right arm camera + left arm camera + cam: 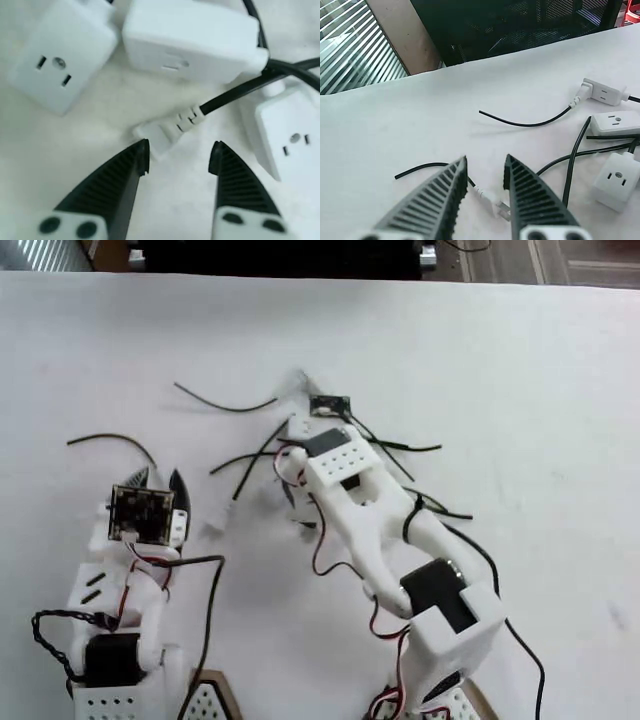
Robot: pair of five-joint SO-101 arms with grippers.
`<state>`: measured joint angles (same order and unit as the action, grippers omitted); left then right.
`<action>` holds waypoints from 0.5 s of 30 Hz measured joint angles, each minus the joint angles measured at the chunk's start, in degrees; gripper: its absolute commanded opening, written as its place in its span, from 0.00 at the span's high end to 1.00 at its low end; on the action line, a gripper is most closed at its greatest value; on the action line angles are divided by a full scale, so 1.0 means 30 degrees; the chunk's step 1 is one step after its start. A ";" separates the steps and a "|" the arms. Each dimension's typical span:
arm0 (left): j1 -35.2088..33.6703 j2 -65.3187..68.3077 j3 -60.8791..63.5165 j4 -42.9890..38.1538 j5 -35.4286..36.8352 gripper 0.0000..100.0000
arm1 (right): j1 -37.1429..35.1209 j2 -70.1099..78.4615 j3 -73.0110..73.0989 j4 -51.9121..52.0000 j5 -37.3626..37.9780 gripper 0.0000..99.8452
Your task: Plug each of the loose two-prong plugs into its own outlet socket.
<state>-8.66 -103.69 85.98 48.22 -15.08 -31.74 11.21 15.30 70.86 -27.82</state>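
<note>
My left gripper is open low over the table, and a small white two-prong plug lies between its fingers, its black wire trailing away. In the high view this gripper is at the left. My right gripper is open just above another white plug on a black cord, with the plug lying flat between the fingertips. Three white outlet sockets surround it. A third plug sits in a far outlet.
Two more white outlets lie off to one side of the left gripper. Loose black wires cross the middle of the white table. The right arm covers the outlet cluster from above.
</note>
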 measured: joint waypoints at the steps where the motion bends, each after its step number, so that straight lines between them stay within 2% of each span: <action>1: 0.0000 0.0000 0.0000 0.0000 0.0000 0.86 | -0.0147 0.0029 0.0000 -0.0088 0.0000 0.81; 7: 0.0000 0.0000 0.0000 0.0000 0.0000 0.86 | -0.0469 0.0029 0.0000 -0.0352 -0.1084 0.81; 15: 0.0000 0.0000 0.0000 0.0000 0.0000 0.86 | -0.0527 0.1670 -0.0440 -0.1289 -0.1348 0.81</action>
<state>-8.66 -103.69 85.98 48.22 -15.08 -33.32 16.22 13.98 66.99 -31.87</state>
